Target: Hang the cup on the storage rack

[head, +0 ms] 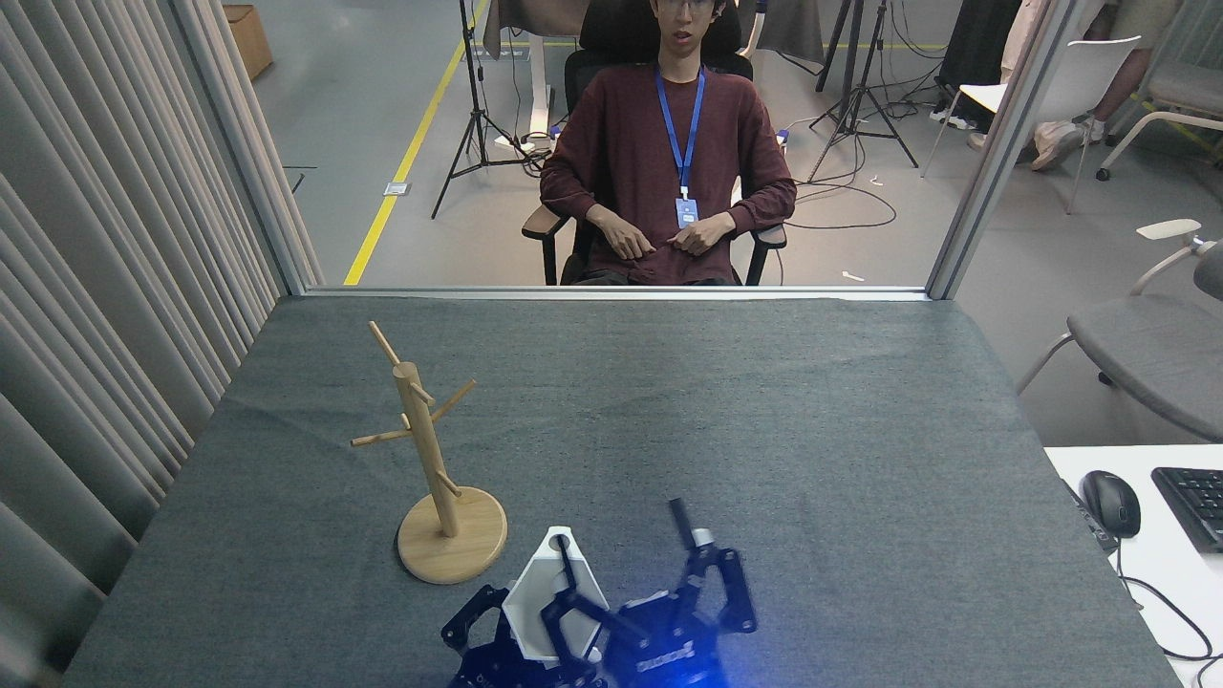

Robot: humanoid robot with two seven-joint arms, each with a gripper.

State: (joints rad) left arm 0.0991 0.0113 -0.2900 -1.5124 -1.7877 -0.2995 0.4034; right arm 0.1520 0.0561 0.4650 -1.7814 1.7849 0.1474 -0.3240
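Note:
The white faceted cup (533, 612) sits low at the table's near edge, its holed rim tab (554, 542) pointing away from me. My left gripper (540, 631) is shut on the cup from below; only its dark left linkage shows. My right gripper (619, 526) stands open just to the right, blurred, above a blue glow. One thin finger (568, 571) crosses the cup's mouth and the other finger (681, 524) is outside its right wall. The wooden storage rack (420, 430) stands upright to the cup's upper left on its round base (452, 549), a short gap from the cup.
A grey cloth covers the table (764, 430). A person (674, 143) sits in a chair just beyond the far edge. A curtain (96, 287) runs along the left side. A mouse (1111, 502) and keyboard (1194, 506) lie on a white desk at right.

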